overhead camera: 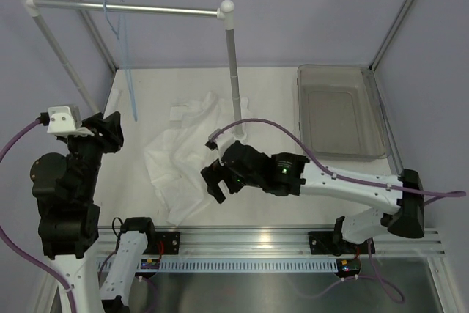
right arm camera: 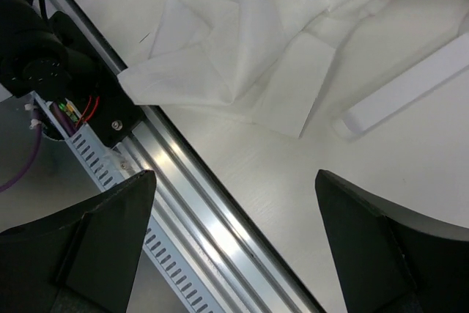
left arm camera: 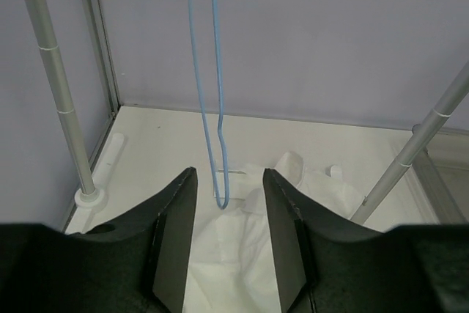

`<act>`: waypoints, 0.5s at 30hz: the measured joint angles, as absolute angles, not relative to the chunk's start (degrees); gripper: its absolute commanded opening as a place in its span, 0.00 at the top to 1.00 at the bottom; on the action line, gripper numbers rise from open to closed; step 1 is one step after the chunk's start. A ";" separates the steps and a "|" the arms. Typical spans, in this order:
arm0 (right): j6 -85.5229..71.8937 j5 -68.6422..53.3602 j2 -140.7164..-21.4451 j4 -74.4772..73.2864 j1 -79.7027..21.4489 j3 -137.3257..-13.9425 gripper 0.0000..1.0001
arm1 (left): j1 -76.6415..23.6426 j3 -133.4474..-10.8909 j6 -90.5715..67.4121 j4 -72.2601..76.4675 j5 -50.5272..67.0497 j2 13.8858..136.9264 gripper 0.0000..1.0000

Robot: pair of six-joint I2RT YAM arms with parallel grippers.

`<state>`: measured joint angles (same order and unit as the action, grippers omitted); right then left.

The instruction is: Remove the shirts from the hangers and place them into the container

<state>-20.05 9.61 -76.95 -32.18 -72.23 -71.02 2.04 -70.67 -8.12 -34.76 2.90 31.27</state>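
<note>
On the table [overhead camera: 275, 104], crumpled shirt [overhead camera: 183, 155], hanger [overhead camera: 130, 86] hanging

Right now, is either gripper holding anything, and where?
Nothing is held. Left gripper and right gripper are open and empty; the shirt lies loose, the hanger hangs free.

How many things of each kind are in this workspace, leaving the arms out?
shirt: 1
hanger: 1
bin: 1
rail: 1
Total: 4

Robot lab: grey-walled enclosure [overhead camera: 293, 12]
</note>
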 measured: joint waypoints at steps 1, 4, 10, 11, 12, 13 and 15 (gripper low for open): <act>-19.51 9.76 -80.09 -31.46 -72.23 -72.58 0.01 | 2.04 -70.65 -7.86 -34.98 2.79 31.14 0.52; -17.96 10.09 -89.73 -30.85 -71.92 -79.26 0.01 | 2.04 -70.67 -7.22 -35.83 2.52 30.50 0.48; -16.60 10.37 -106.76 -29.78 -68.14 -92.99 0.01 | 2.04 -71.68 -6.39 -39.16 0.69 28.86 0.45; -16.60 10.33 -108.79 -29.91 -66.92 -94.98 0.01 | 2.04 -71.96 -6.44 -39.64 0.49 28.38 0.45; -16.60 10.11 -110.67 -29.98 -65.58 -97.06 0.00 | 2.04 -72.27 -6.48 -40.16 0.38 27.70 0.45; -16.56 9.78 -112.57 -30.41 -64.12 -99.48 0.01 | 2.04 -72.58 -6.57 -40.73 0.36 27.00 0.46; -16.19 9.15 -117.64 -31.99 -60.95 -107.26 0.01 | 2.04 -72.95 -7.20 -41.43 0.36 25.32 0.46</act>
<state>-16.19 9.15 -117.64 -31.99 -60.95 -107.26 2.04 -72.95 -7.20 -41.43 0.36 25.32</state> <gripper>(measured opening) 0.993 0.544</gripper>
